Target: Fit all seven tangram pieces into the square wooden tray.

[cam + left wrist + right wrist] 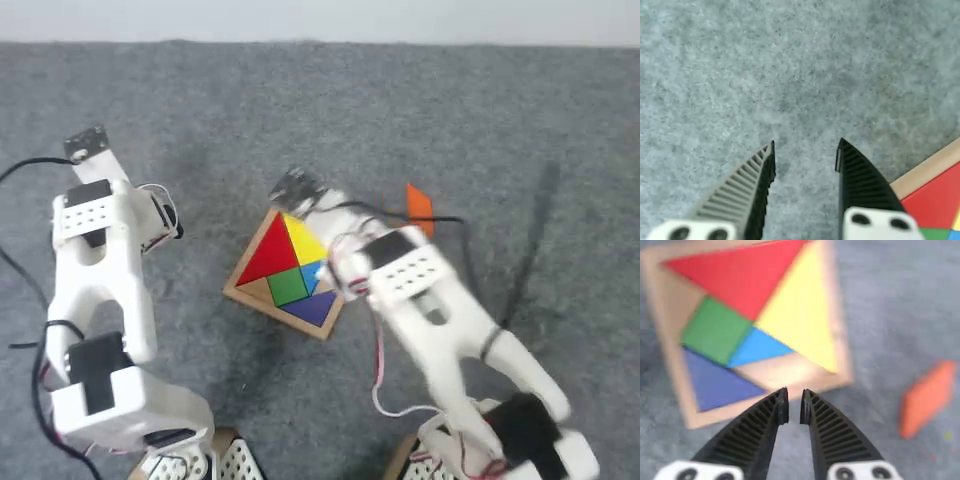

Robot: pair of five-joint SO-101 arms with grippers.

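Right gripper [793,391]: jaws almost pressed together, thin gap, nothing pinched. The tips hang just outside the tray [842,347] rim, on the side where the open slot [777,371] shows bare wood.

Left gripper [805,146]: jaws part open, empty, over bare carpet [790,60]. The tray corner sits just beside one finger.

Seated in the tray: red triangle [742,275], yellow triangle [802,315], green square [715,330], light blue triangle [757,347], dark blue piece [715,385]. Five by my count.

Key relation: the orange piece [420,208] lies loose on the carpet outside the tray. In the high view it's off the tray's far right side, just beside the right arm's wrist. It looks like the parallelogram, but it's blurred, so not certain. Its long axis runs roughly away from the arm bases, slightly tilted. A black cable [450,219] crosses right next to it.

Judgement: the right arm is much nearer; the left is well apart, on the tray's other side. The right jaws need to open, swing off the tray toward the orange piece, and close across its short width. Cable snag is the risk.
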